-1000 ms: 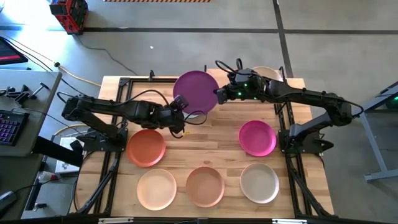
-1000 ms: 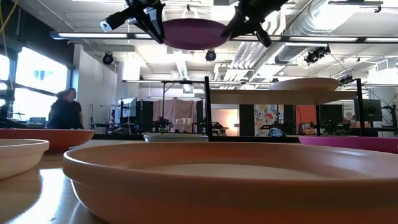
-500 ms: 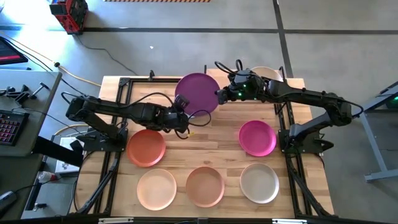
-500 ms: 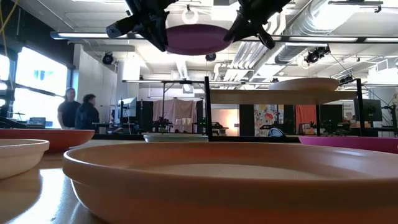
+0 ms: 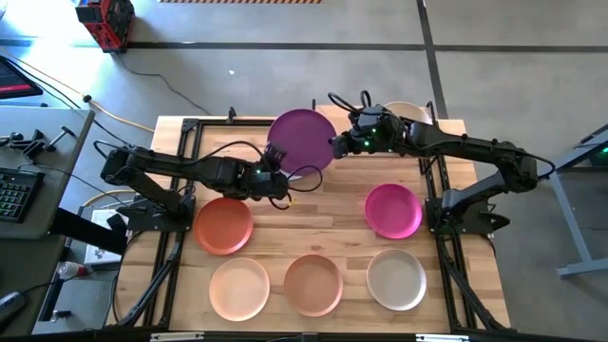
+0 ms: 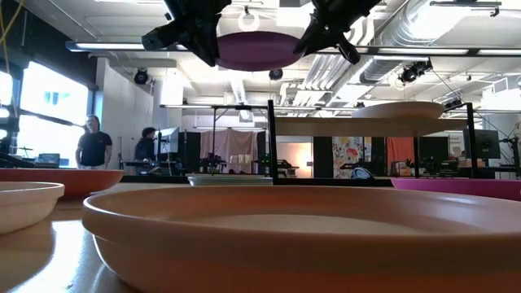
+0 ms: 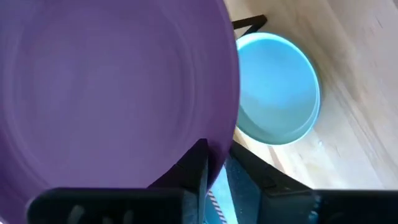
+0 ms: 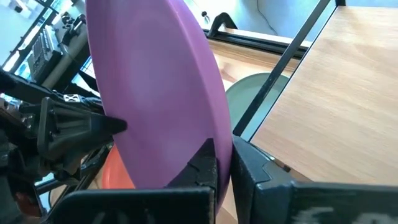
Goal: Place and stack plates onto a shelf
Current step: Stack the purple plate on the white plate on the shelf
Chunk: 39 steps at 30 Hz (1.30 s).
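1. Since a second ago the purple plate [image 5: 303,139] has shifted a little toward the right arm, and the left gripper [image 5: 275,165] has drawn closer in under its near-left edge; two people [image 6: 94,145] have walked across the room behind.
2. Purple plate hangs high over the table's far middle, above the shelf [image 6: 342,127], roughly level.
3. Right gripper [image 5: 339,144] pinches the plate's right rim, fingers clamped tight on it [image 8: 214,165].
4. Left gripper sits at the opposite rim; its wrist view shows the rim between its fingers [image 7: 200,163], but whether they grip or have let go I cannot tell.
5. Blue plate [image 7: 278,88] lies below, mostly hidden from above by the purple one; a good part of it shows in the right wrist view.
6. Cream plate [image 6: 399,110] rests on the shelf's right side; from above the right arm covers most of it.
7. On the table: orange plate [image 5: 223,224], magenta plate [image 5: 393,210], and a near row of peach plate [image 5: 239,289], terracotta plate [image 5: 313,283] and beige plate [image 5: 396,278].
8. Terracotta plate fills the low view's foreground, cut off at the bottom.
9. Table [image 5: 342,190] is pale wood slats; beyond it is a grey floor and a workshop with ceiling ducts.
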Each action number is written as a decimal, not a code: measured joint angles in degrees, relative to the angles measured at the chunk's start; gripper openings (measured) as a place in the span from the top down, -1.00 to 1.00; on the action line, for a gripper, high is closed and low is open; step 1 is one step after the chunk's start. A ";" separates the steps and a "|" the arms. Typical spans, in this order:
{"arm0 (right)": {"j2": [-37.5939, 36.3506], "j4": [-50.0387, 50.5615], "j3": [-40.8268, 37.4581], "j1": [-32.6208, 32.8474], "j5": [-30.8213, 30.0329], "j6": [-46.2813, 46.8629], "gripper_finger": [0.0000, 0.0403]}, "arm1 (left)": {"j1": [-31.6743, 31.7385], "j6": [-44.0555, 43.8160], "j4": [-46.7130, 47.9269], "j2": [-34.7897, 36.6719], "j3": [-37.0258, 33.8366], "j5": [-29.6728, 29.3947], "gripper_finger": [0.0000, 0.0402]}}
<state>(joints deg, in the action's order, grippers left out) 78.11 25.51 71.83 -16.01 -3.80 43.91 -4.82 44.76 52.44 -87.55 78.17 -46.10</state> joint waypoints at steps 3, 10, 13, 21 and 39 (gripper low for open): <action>0.00 0.30 0.00 0.05 0.56 -0.18 1.00 | -0.02 -0.75 -0.12 0.00 0.00 0.40 0.61; -0.02 1.34 0.02 -0.54 0.84 -0.10 1.00 | -1.08 -11.80 -0.03 0.22 -0.02 -6.00 0.41; -0.08 2.04 0.09 -0.71 0.85 -0.03 1.00 | -2.05 -14.50 -0.01 0.38 -0.02 -8.38 0.39; -2.60 3.78 0.11 -2.46 2.57 -0.22 1.00 | -4.61 -20.51 -0.85 0.48 -0.02 -8.58 0.39; -10.09 16.34 0.05 -6.39 -2.40 1.05 0.99 | -4.87 -26.89 0.79 0.66 1.97 -10.37 0.39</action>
<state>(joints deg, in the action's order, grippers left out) 68.02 41.84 71.89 -22.40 -6.21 44.96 -9.69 17.87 53.22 -86.89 80.14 -56.48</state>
